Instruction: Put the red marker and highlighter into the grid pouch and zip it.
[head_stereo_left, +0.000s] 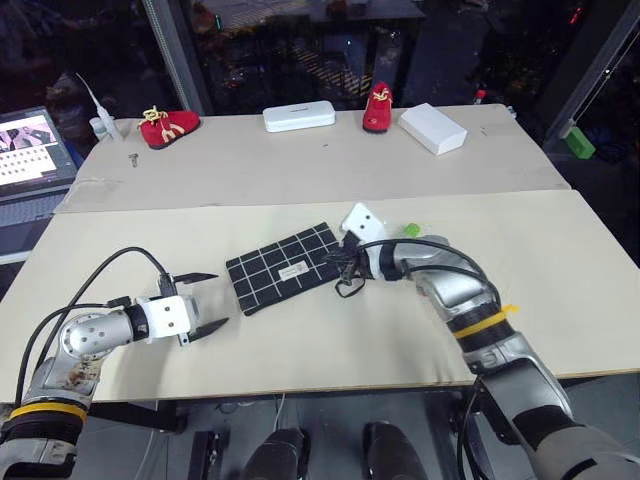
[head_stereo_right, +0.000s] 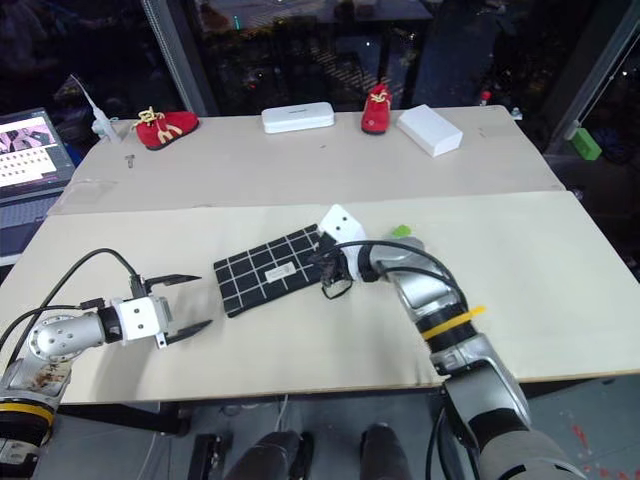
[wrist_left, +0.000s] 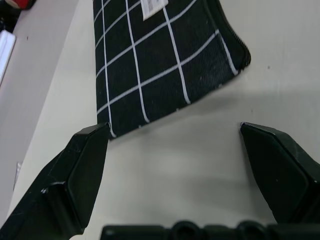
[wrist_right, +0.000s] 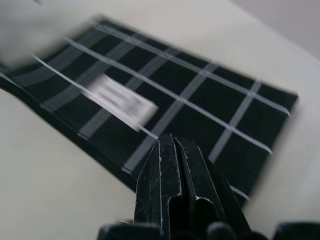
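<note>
Right wrist view has the right gripper (wrist_right: 172, 150) clenched tight, fingers pressed together with nothing between them, its tips over the right-hand end of the grid pouch (wrist_right: 170, 100). In the head views that gripper (head_stereo_left: 345, 258) sits at the pouch's right end, where a black loop, likely the zipper pull, curls on the table (head_stereo_left: 560, 290). The left gripper (head_stereo_left: 205, 300) stands released, fingers spread wide, just left of the pouch (head_stereo_left: 285, 265) and not touching it; the left wrist view shows the pouch's near-left corner (wrist_left: 150, 65) just ahead of the left fingertip (wrist_left: 90, 150).

A bit of light green, probably the highlighter (head_stereo_left: 411, 230), peeks out just beyond the right wrist. The red marker I cannot find.

Risk, as I judge it: with the pouch unpinned, any tug or push at the zipper end would slide the whole pouch rather than work the zip. Closed fingers could also skid off the small pull.

Whether the zipper is open or shut is hidden by the right gripper. Motion blur smears the label.
</note>
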